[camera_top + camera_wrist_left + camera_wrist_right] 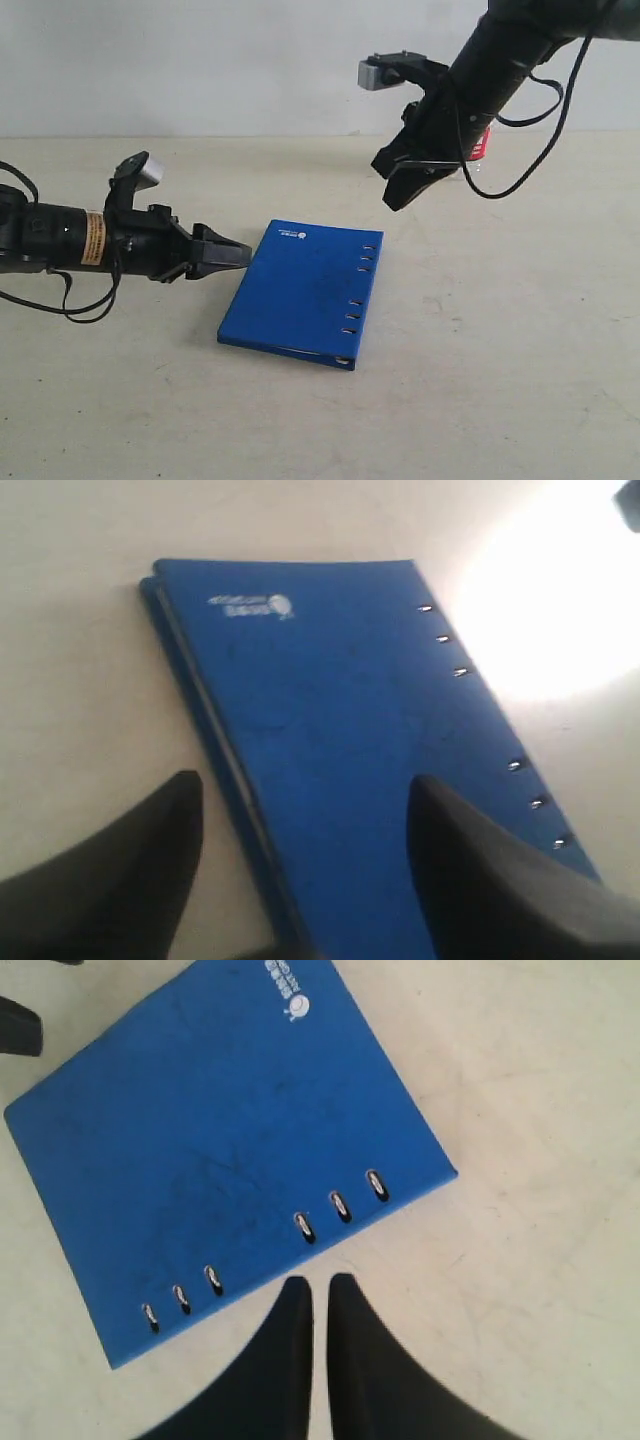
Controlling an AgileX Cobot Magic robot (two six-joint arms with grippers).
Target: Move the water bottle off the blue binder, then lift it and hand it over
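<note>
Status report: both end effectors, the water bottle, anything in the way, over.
Left end effector open, at blue binder edge. Right end effector shut, empty, above table beside binder. Water bottle off binder, partly hidden behind right arm.

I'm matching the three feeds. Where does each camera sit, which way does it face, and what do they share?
Exterior: off the robot, slightly above, facing across the table; shows left arm, right arm, left tool, right tool, bottle.
Left wrist: on the left arm, looking low along the blue binder; open tool's fingers show.
Right wrist: on the right arm, looking down; shut tool shows.
Shared: the blue binder, in all three.
</note>
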